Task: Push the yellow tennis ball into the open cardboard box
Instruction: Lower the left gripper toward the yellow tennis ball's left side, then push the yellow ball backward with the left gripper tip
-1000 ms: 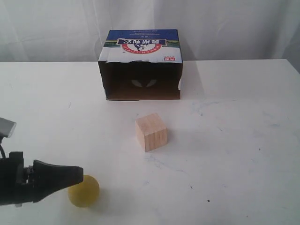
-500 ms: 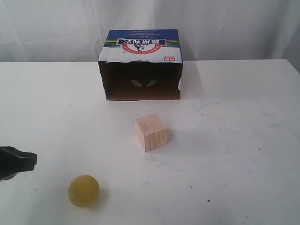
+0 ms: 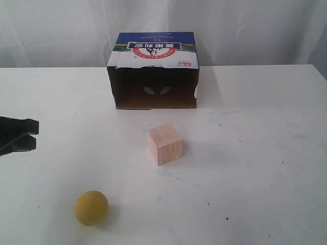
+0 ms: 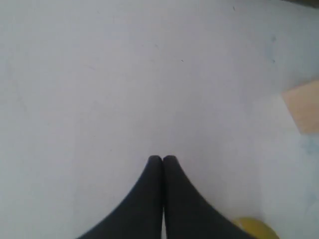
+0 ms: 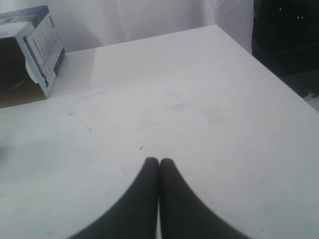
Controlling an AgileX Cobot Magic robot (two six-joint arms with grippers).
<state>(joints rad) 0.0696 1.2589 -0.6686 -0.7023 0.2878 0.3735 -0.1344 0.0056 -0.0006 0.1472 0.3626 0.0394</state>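
Observation:
The yellow tennis ball (image 3: 91,207) rests on the white table near the front left, and a sliver of the yellow tennis ball (image 4: 256,228) shows beside the fingers in the left wrist view. The open cardboard box (image 3: 153,71) stands at the back middle, its dark opening facing the front; the same cardboard box (image 5: 30,55) shows in the right wrist view. My left gripper (image 3: 31,133) hovers at the far left edge, shut and empty, well apart from the ball; its tips (image 4: 162,158) touch. My right gripper (image 5: 159,160) is shut on nothing and does not appear in the exterior view.
A pale wooden cube (image 3: 164,143) sits between ball and box, slightly right of the line joining them; the cube (image 4: 304,107) also shows in the left wrist view. The table's right edge (image 5: 279,74) drops off to a dark floor.
My left gripper has pulled away from beside the ball, back to the left edge and then farther up the table. The ball has stayed where it was.

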